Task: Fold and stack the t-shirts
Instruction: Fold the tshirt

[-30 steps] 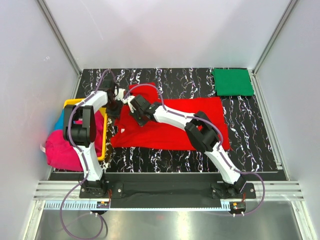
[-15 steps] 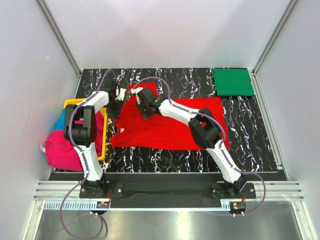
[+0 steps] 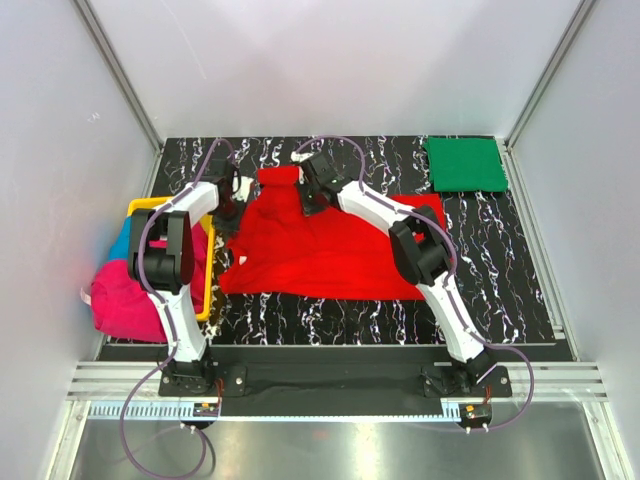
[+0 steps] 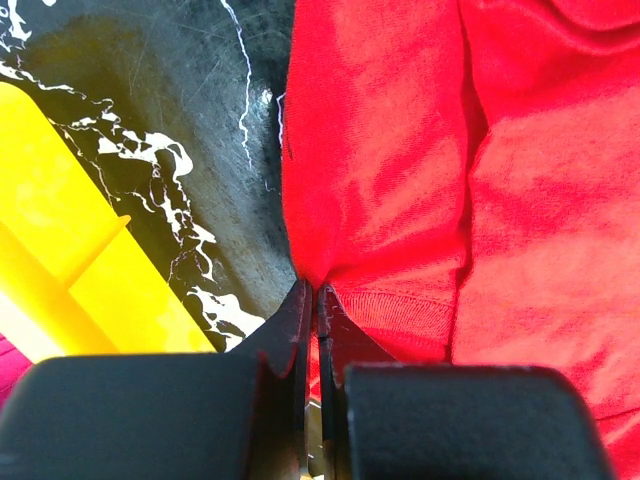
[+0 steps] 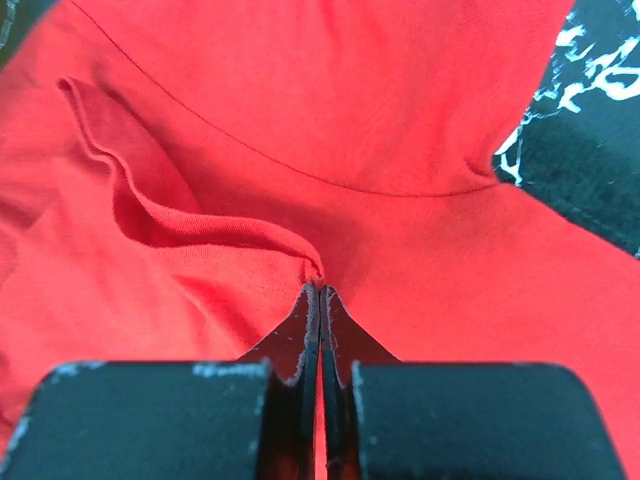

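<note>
One red t-shirt [image 3: 330, 255], one green [image 3: 465, 163], one pink [image 3: 122, 303], one turquoise [image 3: 119, 241]; one yellow tray [image 3: 207, 288].

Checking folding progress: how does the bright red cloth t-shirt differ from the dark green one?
The bright red cloth t-shirt lies spread out and creased; the dark green cloth t-shirt is folded into a neat square. The red one covers far more of the black marbled table than the green. The left hand and right hand pinch the red one; nothing touches the green. Both are plain, single-coloured cloth lying on that table.
</note>
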{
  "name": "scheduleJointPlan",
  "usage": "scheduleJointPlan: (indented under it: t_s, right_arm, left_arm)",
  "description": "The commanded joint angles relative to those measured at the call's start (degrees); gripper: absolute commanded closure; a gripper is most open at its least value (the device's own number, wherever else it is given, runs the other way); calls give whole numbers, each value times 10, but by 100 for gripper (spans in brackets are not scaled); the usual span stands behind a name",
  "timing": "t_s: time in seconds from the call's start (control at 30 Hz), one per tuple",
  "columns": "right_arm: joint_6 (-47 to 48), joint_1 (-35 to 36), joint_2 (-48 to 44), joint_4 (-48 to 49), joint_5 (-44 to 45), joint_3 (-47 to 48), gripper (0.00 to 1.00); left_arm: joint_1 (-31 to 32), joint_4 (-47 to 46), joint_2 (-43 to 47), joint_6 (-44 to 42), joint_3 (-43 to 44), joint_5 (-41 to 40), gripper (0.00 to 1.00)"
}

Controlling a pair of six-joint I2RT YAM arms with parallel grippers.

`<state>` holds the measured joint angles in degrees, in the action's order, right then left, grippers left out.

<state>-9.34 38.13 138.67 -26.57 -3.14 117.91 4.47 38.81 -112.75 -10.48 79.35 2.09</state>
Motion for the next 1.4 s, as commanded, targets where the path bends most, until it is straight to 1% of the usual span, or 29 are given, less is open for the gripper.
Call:
scheduleJointPlan:
  t_s: [0.0,0.13,0.37,0.43,0.5,0.53,0.57,0.6,0.63,0.67,0.7,0.77,0.8,0.9,0.93,0.97,1.03,1.1,1.13,1.17,1.23,1.27,1.37]
  right_arm:
    - [-6,2,19,3,2,28,100]
    - [-32,-14,24,-1,2,40,100]
    - [-32,-23,36,-11,16,77,100]
    - [-34,-24,38,-17,15,76,95]
    - [-34,-24,32,-21,21,69,95]
    - [-36,-24,27,-21,24,65,90]
    - [-37,-24,23,-19,28,58,83]
    - [-38,-24,13,-18,28,54,74]
    - [-38,-24,8,-17,29,52,64]
    - [-38,-24,2,-19,27,52,54]
    - [-40,-24,-10,-23,19,52,52]
    - [-46,-25,-24,-26,5,55,49]
    - [-50,-28,-44,-26,0,54,48]
    - [-56,-41,-82,-31,-18,48,47]
    - [-56,-53,-92,-35,-21,44,47]
    - [-56,-60,-103,-37,-24,30,47]
    - [-46,-82,-135,-44,-9,7,48]
    - [-41,-101,-165,-49,15,-39,49]
    - [-45,-116,-174,-49,16,-54,50]
    - [-48,-142,-183,-50,11,-86,51]
    - [-55,-171,-212,-45,13,-121,52]
    - [-54,-183,-220,-43,26,-149,52]
    - [-47,-228,-241,-46,28,-183,52]
  left_arm:
    - [2,-17,-3,-10,12,-20,100]
    - [3,-11,4,-13,17,-19,100]
    - [3,-9,11,-16,6,-19,100]
    - [4,-7,12,-16,9,-19,100]
    - [4,-4,12,-16,12,-19,100]
    - [4,0,12,-16,19,-20,99]
    - [4,2,13,-17,24,-19,94]
    - [4,6,13,-17,28,-19,85]
    - [4,13,14,-16,41,-19,57]
    - [4,16,19,-16,48,-19,46]
    - [4,20,22,-14,57,-10,39]
    - [5,27,29,-13,93,3,32]
    - [5,28,30,-11,125,15,32]
    - [5,27,27,-3,177,48,29]
    - [5,28,20,4,218,57,29]
    - [5,28,3,10,237,61,29]
    - [8,28,-20,26,292,53,30]
    - [15,33,-63,34,324,39,30]
    - [17,46,-79,37,359,40,30]
    - [20,52,-109,36,375,41,30]
    - [29,52,-134,33,411,36,28]
    - [33,46,-152,29,418,33,28]
    - [43,17,-178,13,433,14,25]
